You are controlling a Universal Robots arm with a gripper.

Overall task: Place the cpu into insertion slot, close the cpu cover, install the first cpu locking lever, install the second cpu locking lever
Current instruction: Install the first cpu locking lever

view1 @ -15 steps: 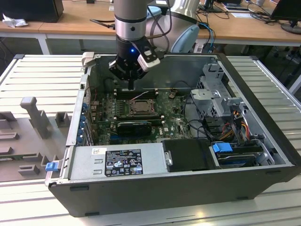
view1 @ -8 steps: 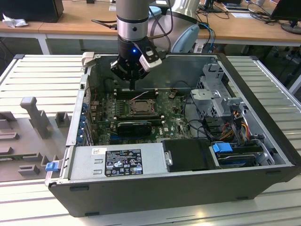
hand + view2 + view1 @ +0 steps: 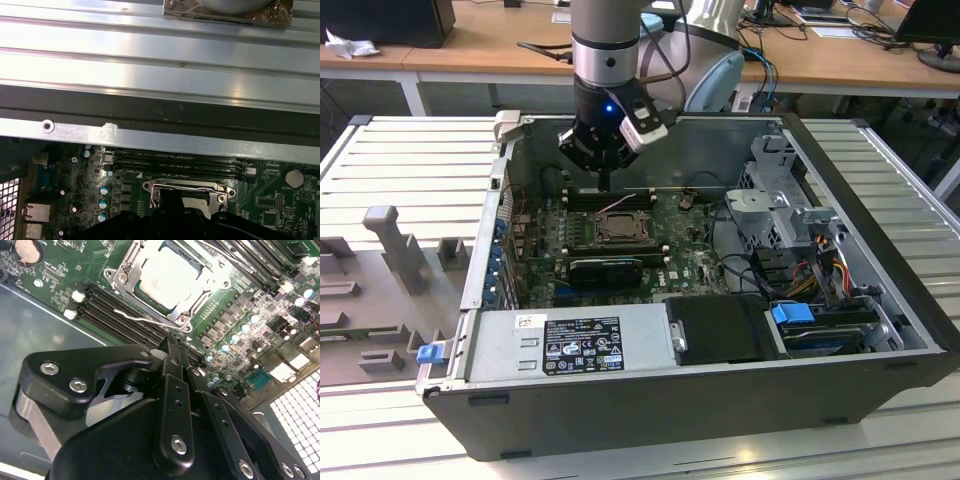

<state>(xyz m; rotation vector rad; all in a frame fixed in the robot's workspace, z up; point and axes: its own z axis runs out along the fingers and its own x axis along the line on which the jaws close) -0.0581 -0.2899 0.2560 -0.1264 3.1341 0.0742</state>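
- Exterior view: your gripper [image 3: 604, 180] hangs inside the open computer case [image 3: 880, 330], just above the memory slots [image 3: 610, 199] and just behind the insertion slot [image 3: 618, 228]. Its fingers meet in one narrow tip with nothing between them.
- Exterior view, not seen from the wrist: one black graphics card [image 3: 605, 268] lies in front of the socket; one power supply [image 3: 565, 342] sits at the near wall.
- Second wrist view: the cpu [image 3: 170, 277] sits in its socket, silvery top exposed, with the cpu cover [image 3: 172, 315] framing it. One wire locking lever [image 3: 145, 317] runs along the near edge; a second [image 3: 235, 265] crosses the far corner.
- First wrist view: four memory slots [image 3: 175, 164] lie between the case wall [image 3: 150, 137] and the socket; one coin cell [image 3: 294, 178] sits beside them.
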